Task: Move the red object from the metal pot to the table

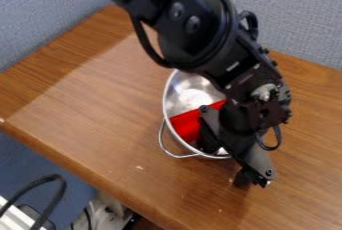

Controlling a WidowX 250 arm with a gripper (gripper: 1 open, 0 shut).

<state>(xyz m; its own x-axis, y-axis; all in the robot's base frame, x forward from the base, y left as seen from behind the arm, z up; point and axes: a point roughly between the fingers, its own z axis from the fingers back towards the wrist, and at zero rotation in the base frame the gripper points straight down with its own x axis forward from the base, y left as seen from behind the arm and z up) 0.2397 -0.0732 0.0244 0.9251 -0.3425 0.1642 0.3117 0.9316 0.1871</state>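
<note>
Glossy red box-shaped block [191,124] lies in the shiny steel pot [182,96] on the brown wooden table [80,74], black gripper [249,164] fingers spread wide.

No text, label, brand, number or sign can be read anywhere in the view; every visible surface is either plain or too blurred for any lettering to be made out.
</note>
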